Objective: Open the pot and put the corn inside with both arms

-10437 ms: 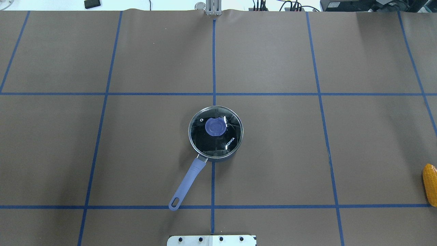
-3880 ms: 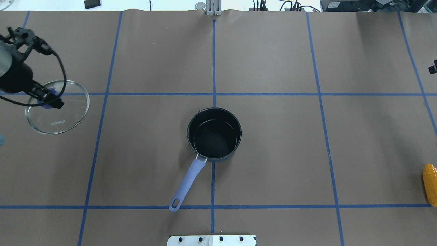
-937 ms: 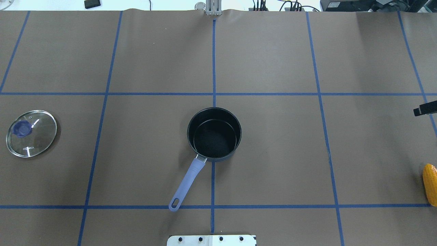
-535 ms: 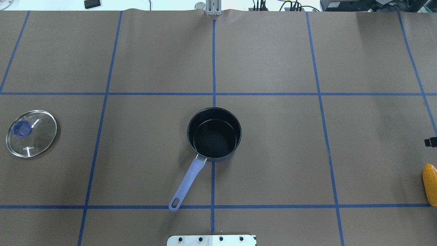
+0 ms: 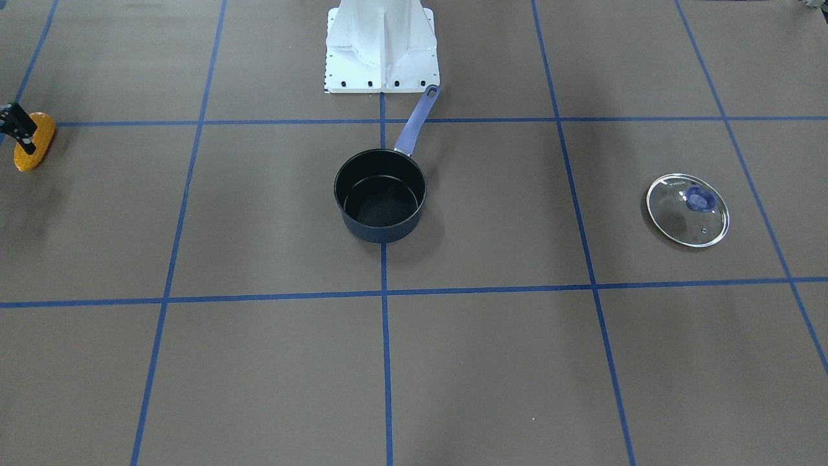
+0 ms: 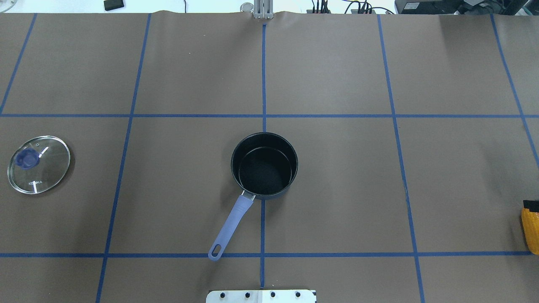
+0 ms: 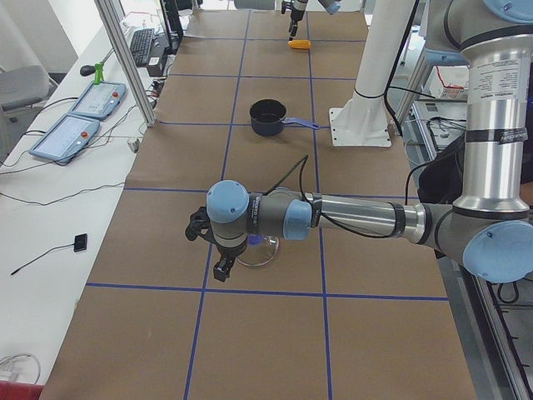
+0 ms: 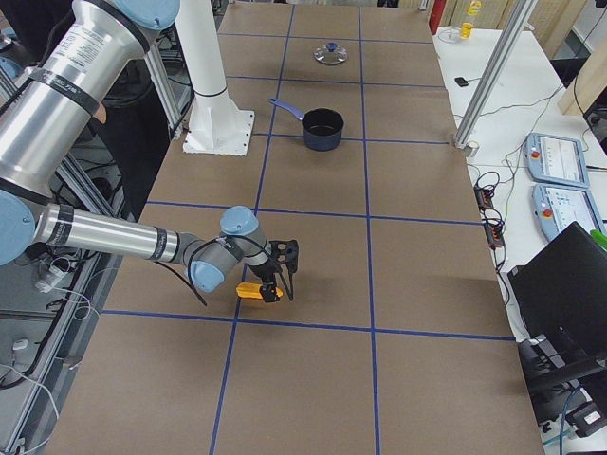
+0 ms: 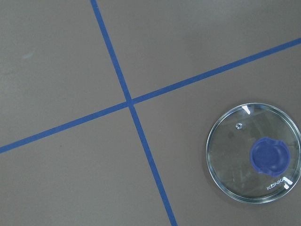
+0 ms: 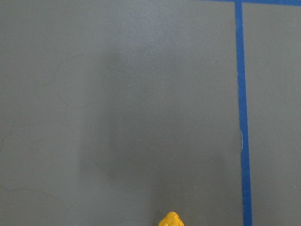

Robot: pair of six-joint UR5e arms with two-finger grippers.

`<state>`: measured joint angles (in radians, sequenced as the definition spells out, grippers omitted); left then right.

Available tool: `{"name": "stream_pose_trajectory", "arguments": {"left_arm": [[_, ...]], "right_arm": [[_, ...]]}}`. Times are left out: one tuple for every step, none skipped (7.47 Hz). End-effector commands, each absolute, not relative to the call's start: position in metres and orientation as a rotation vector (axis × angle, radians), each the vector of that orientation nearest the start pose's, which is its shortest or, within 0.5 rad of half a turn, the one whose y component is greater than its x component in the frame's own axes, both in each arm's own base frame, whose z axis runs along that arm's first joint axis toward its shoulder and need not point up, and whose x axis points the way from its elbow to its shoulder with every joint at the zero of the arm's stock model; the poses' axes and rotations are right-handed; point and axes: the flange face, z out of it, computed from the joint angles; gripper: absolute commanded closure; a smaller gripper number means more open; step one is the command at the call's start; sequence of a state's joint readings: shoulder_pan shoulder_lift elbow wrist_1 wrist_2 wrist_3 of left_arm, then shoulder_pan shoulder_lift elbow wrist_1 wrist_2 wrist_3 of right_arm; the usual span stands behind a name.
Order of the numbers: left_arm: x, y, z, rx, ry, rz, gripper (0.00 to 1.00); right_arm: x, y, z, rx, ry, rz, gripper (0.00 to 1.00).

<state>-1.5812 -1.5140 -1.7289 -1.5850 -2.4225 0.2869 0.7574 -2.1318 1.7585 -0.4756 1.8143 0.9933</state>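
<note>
The pot [image 6: 264,165] stands open and empty at the table's middle, its periwinkle handle [image 6: 231,225] pointing toward the robot; it also shows in the front view [image 5: 380,194]. The corn [image 6: 531,229] lies at the far right edge, also in the front view [image 5: 33,142] and the right side view [image 8: 256,291]. My right gripper [image 8: 280,284] is open, low over the corn's end; one finger [image 5: 14,122] overlaps the cob. My left gripper [image 7: 221,268] hovers near the glass lid [image 6: 38,164]; it is open.
The glass lid with its blue knob lies flat on the table's left side [image 5: 687,209] and shows in the left wrist view [image 9: 254,153]. The white pedestal base [image 5: 381,45] stands behind the pot's handle. Blue tape lines grid the brown table.
The left gripper took the lid off the pot and set it down at the left. In the last second the right gripper moved along the right edge down toward the corn's end.
</note>
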Motion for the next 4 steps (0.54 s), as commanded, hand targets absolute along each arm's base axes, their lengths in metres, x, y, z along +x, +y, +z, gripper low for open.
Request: {"name": "stream_pose_trajectory", "arguments": {"left_arm": [[-0.063, -0.473, 0.595, 0.246, 0.83, 0.315, 0.01], [-0.062, -0.474, 0.593, 0.249, 0.831, 0.318, 0.01], [-0.061, -0.474, 0.592, 0.252, 0.843, 0.319, 0.01], [-0.06, -0.475, 0.592, 0.254, 0.843, 0.322, 0.01]], "right_arm": [[-0.149, -0.256, 0.684, 0.275, -0.705, 0.056, 0.03], [-0.155, -0.253, 0.684, 0.274, -0.703, 0.036, 0.12], [-0.159, -0.25, 0.684, 0.266, -0.704, 0.019, 0.42], [-0.162, -0.248, 0.684, 0.263, -0.706, 0.009, 0.84]]}}
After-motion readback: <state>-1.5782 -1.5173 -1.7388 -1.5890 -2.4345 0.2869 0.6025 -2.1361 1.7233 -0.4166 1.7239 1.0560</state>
